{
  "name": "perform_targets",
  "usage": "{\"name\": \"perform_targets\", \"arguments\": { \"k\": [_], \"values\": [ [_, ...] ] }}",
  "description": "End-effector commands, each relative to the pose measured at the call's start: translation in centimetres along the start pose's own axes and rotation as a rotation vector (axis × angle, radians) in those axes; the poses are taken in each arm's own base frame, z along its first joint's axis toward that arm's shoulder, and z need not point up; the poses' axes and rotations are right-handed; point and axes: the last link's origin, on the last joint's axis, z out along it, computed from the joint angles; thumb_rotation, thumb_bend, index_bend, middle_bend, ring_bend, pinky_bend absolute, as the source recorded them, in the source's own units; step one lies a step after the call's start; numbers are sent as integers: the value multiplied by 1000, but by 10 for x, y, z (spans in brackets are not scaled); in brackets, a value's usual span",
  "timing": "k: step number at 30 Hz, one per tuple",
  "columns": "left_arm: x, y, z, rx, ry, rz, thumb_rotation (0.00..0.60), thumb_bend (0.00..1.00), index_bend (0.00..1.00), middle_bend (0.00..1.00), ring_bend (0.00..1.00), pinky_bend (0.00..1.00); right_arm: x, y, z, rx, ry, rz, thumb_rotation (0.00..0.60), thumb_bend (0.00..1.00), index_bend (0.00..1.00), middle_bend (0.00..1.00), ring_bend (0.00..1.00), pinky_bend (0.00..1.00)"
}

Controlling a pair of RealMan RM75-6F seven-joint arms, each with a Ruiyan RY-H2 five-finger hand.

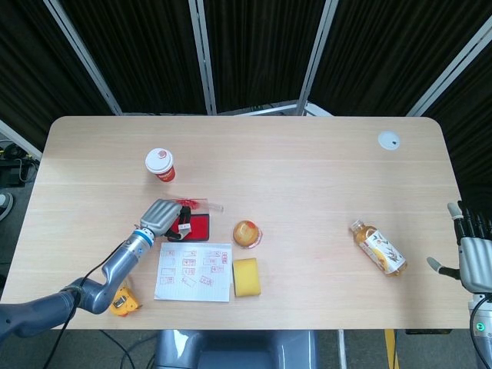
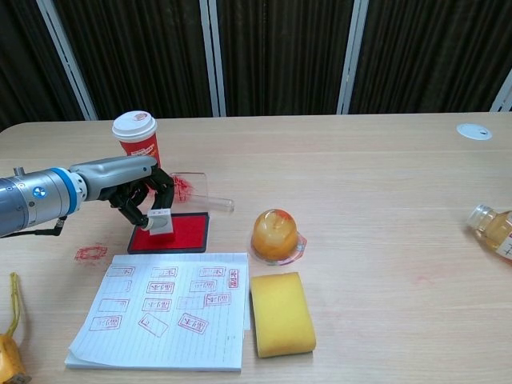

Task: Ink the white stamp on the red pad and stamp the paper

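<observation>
- The red pad (image 2: 178, 232) sits in its black tray near the table's (image 2: 360, 160) left front, just behind the paper (image 2: 164, 308); its clear lid (image 2: 192, 190), smeared with red ink, lies right behind it.
- A red paper cup (image 2: 137, 138) with a white lid stands behind the pad; what it holds cannot be seen.
- A bottle (image 1: 378, 248) of amber drink lies on its side well off to the right, cap on.
- A round orange-yellow ball on a clear base stands right of the pad, with a yellow sponge (image 2: 282, 314) in front of it, beside the paper.
- The left hand (image 2: 140, 196) has its fingers curled around the white stamp (image 2: 161, 222), holding it upright with its base down on the left part of the red pad.
- The paper already carries many red stamp marks; another red mark (image 2: 90, 254) is on the bare table left of it.
- The right hand (image 1: 470, 250) hangs at the table's right edge, fingers straight and spread, holding nothing.
- A yellow tape measure (image 1: 123, 301) lies by the left forearm.
</observation>
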Motion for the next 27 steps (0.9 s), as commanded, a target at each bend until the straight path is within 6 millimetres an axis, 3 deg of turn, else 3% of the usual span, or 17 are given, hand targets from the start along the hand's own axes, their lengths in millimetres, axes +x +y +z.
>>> {"name": "perform_targets", "arguments": {
  "k": [1, 12, 20, 27],
  "values": [
    [0, -1, 0, 3, -2, 2, 600, 335, 602, 585, 746, 786, 0, 0, 0, -1, 0, 1, 600, 0, 0, 0, 0, 0],
    [13, 4, -4, -22, 35, -12, 600, 333, 604, 585, 746, 786, 0, 1, 1, -3, -2, -1, 600, 0, 0, 0, 0, 0],
    [39, 14, -28, -101, 79, -35, 600, 335, 609, 590, 747, 786, 0, 0, 0, 0, 2, 1, 600, 0, 0, 0, 0, 0],
    [37, 27, -56, -182, 36, -33, 600, 353, 614, 592, 746, 786, 1, -1, -1, 2, 3, 2, 600, 0, 0, 0, 0, 0]
  ]
}}
